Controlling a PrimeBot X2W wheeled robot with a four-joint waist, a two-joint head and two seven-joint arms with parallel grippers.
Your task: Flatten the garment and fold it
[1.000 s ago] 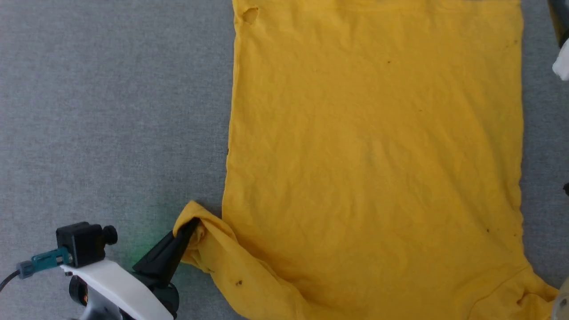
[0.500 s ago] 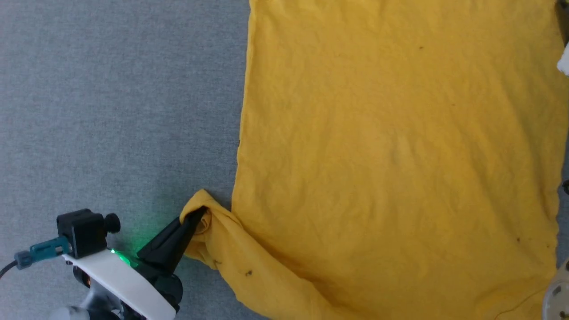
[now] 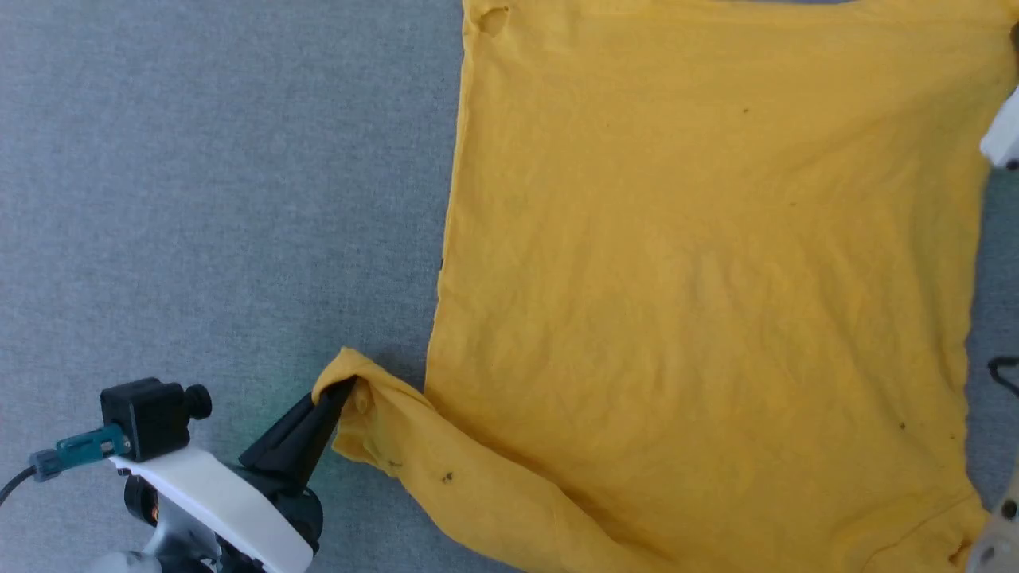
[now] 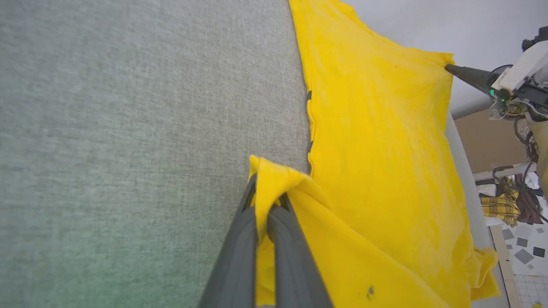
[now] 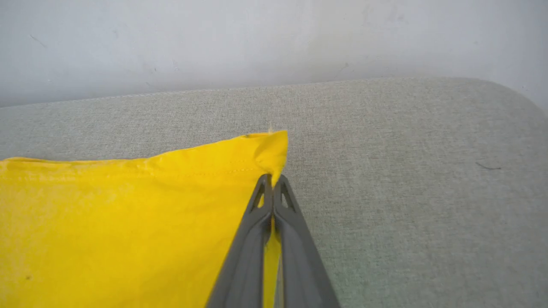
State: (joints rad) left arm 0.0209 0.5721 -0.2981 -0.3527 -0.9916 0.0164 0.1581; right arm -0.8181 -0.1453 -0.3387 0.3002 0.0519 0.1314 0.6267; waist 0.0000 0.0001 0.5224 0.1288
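Nearest the robot, the left gripper (image 3: 341, 395) is clamped on the tip of a sleeve (image 3: 406, 458) at the near left corner of the garment (image 3: 700, 302). Its two dark fingers are pressed together, with a fold of yellow cloth pinched between them and bunched over their tips. From that pinch the sleeve slants back to the garment's body. The garment lies spread plain side up on a grey fabric surface (image 3: 199, 199), mostly flat, with fine wrinkles and a few small dark specks. The other sleeve (image 4: 483, 265) lies crumpled at the garment's near right corner. The garment's left edge runs fairly straight, and a small oval mark (image 3: 493, 20) sits near its far left corner; whether it is a hole or a pucker cannot be told. At the garment's far right corner the right gripper (image 5: 272, 182) is closed on the hem, with yellow cloth between its meeting fingers and the corner peaking above their tips. Beyond the garment's far edge, a strip of the grey surface reaches a pale wall (image 5: 257, 38).
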